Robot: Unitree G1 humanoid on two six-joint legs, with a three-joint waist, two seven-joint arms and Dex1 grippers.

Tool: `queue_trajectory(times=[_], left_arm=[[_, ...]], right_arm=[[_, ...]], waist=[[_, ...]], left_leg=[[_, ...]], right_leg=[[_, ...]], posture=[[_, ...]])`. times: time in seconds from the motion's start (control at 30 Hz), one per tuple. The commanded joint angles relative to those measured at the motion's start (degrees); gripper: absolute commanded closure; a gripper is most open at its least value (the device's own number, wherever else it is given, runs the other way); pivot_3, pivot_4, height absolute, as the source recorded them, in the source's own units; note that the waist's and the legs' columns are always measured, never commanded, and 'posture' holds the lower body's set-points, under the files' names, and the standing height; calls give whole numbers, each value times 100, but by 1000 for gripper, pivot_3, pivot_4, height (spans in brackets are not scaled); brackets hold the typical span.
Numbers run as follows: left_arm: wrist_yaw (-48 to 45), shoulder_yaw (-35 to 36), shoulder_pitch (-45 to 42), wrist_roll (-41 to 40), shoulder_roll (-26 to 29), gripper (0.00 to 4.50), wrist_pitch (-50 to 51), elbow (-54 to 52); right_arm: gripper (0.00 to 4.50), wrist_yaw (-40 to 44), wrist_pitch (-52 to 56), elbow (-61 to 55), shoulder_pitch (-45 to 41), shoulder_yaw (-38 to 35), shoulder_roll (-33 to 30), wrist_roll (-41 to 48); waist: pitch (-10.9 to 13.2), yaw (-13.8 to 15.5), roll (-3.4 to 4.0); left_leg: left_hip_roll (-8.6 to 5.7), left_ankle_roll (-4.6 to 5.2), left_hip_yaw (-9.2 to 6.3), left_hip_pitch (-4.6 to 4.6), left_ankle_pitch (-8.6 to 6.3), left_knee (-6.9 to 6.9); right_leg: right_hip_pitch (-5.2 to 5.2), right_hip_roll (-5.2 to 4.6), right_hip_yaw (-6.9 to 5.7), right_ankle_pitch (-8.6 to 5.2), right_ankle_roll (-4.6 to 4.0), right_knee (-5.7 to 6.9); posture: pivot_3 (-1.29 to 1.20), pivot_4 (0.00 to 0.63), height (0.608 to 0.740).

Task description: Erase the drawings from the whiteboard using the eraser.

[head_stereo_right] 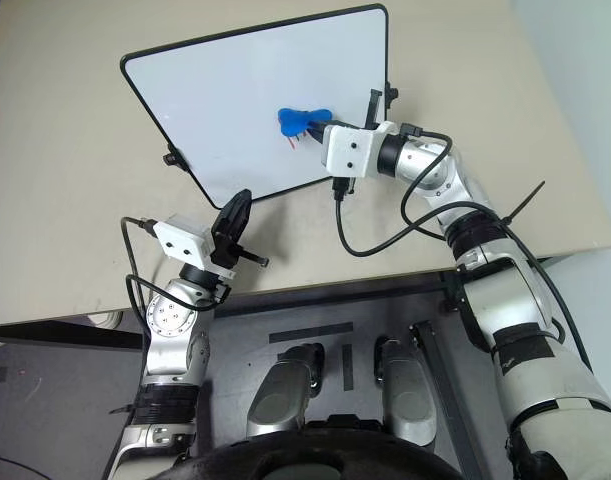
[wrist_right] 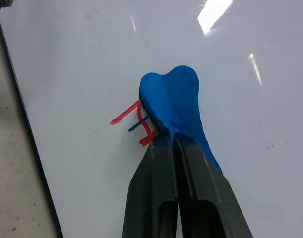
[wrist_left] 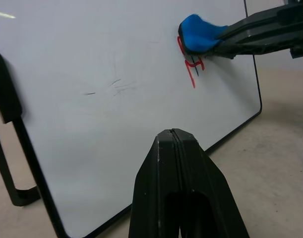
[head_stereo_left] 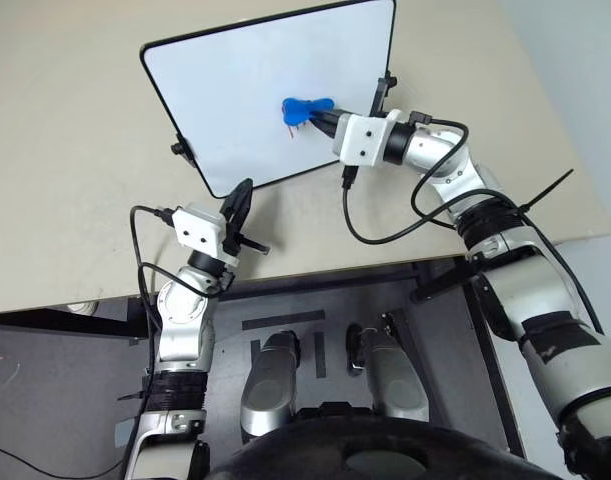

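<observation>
The whiteboard (head_stereo_left: 255,90) stands tilted on the beige table, black-framed with small side knobs. Small red and blue drawings (wrist_right: 136,123) sit near its middle right. My right gripper (head_stereo_left: 323,118) is shut on the blue eraser (head_stereo_left: 305,107), whose rounded end rests against the board right at the drawings, covering part of them. In the left wrist view the eraser (wrist_left: 198,33) and the red marks (wrist_left: 193,67) show on the board's far side. My left gripper (head_stereo_left: 240,203) is shut and holds nothing, hovering just in front of the board's near bottom edge.
The beige table (head_stereo_left: 65,150) spreads to the left of and behind the board. Its front edge (head_stereo_left: 315,272) runs just below my left gripper. A black cable (head_stereo_left: 385,228) loops from my right wrist over the table.
</observation>
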Motion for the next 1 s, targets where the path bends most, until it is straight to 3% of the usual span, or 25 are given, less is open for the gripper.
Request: queue_trajectory(times=[0.03, 0.2, 0.53, 1.0], left_arm=[[30, 2, 13, 0, -4, 4500, -105, -227], [31, 2, 33, -1, -3, 4500, -99, -250], [12, -48, -42, 6, -39, 4500, -98, -188], [23, -71, -34, 17, -72, 4500, -108, -185]], right_arm=[[4461, -82, -127, 420, -83, 125, 106, -156], [4461, -161, -260, 567, -109, 128, 159, -183], [4461, -1074, -627, 197, -422, -185, 119, -112], [4461, -920, -249, 602, -106, 264, 489, -503]], waist=[[0, -6, 0], [2, -10, 3], [3, -32, 5], [3, -42, 6]], left_leg=[[1, 0, 0, 0, 0, 0], [4, 0, 0, -3, 1, -1], [5, 0, 3, -10, 1, -1], [6, -2, 3, -10, -1, -6]], right_leg=[[0, 0, 0, 5, -5, 0], [-2, 0, 0, 21, -16, 1], [-11, 0, 0, 17, -9, -5], [-14, 0, 0, 14, -7, -7]], posture=[[0, 150, 740], [0, 150, 740], [0, 150, 740], [0, 150, 740]])
